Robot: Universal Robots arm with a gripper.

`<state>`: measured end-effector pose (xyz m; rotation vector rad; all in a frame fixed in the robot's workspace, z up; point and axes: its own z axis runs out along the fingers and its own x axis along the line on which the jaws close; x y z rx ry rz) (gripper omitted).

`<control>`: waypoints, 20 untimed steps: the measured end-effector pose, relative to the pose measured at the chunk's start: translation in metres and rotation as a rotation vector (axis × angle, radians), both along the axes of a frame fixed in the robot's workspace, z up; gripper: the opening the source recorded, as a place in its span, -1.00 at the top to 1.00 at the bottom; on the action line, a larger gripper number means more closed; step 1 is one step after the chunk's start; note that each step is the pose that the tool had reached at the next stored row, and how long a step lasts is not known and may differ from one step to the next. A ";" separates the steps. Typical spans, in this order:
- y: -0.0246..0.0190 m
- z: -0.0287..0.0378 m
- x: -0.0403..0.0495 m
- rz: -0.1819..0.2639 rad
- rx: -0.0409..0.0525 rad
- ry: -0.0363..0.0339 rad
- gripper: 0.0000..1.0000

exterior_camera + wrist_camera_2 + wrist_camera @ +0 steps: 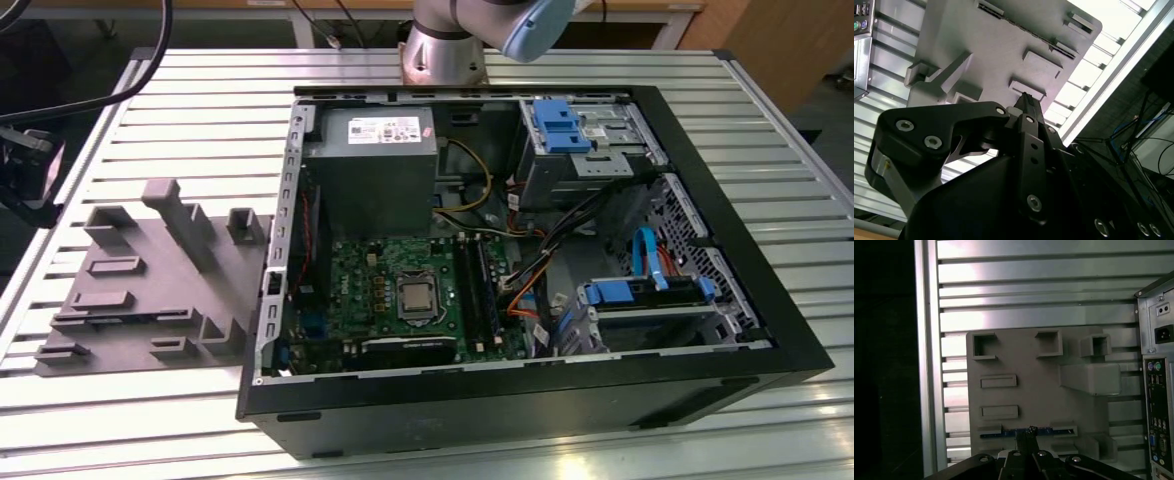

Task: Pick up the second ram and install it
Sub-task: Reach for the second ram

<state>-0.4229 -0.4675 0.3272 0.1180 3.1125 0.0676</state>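
Hand (1027, 434), fingers together, over second ram (1001, 432) in holder (1029, 390).

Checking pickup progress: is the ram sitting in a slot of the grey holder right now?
Yes: in the first wrist view the ram sits edge-up in a slot of the grey holder.

Table (160, 80): ribbed metal slats, bright, throwing back the light. Holder plate (1029, 390): grey plastic, matt, faintly grainy. Computer case (534, 400): matt black outer shell, with dull bare sheet metal inside. Drive clips (558, 125): glossy blue plastic. Circuit board (360, 285): green, slight sheen. Gripper (1025, 97): smooth matt black body with shiny metal screw heads (1034, 202).
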 end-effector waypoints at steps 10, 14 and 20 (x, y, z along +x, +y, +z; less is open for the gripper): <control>-0.0003 -0.0018 -0.0008 0.000 0.0001 -0.0001 0.79; -0.0004 -0.0027 -0.0012 0.000 0.0000 0.0000 0.79; -0.0005 -0.0048 -0.0016 0.000 0.0000 -0.0001 0.79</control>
